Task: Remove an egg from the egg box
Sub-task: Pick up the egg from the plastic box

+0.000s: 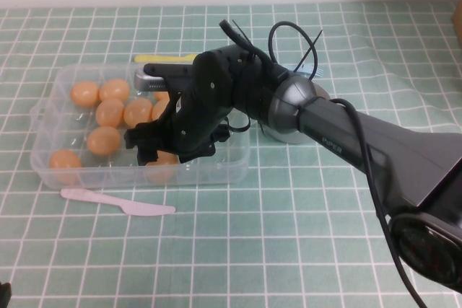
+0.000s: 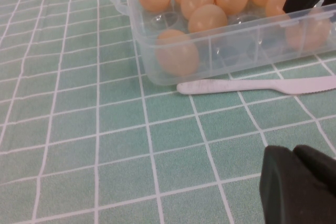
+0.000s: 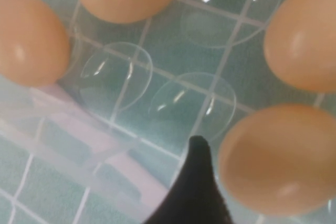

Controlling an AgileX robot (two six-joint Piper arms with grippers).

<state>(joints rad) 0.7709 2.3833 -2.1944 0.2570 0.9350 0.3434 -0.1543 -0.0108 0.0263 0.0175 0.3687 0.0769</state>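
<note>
Right gripper (image 1: pixel 150 151), black, hangs inside the clear plastic egg box (image 1: pixel 43 131) at centre frame, beside the smooth orange-tan egg (image 3: pixel 275 158); it is not clenched. Left gripper (image 2: pixel 299 184) sits farther off, lower left.

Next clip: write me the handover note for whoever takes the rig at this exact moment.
Right pincer: lowered into the egg box at its near side, one fingertip beside the egg; no grasp visible, and it is open.
Left pincer: parked over the cloth, away from the box.
Done: the reach into the box.
Still to do: close on the egg, lift it out. A pink plastic knife lies just in front of the box.
</note>
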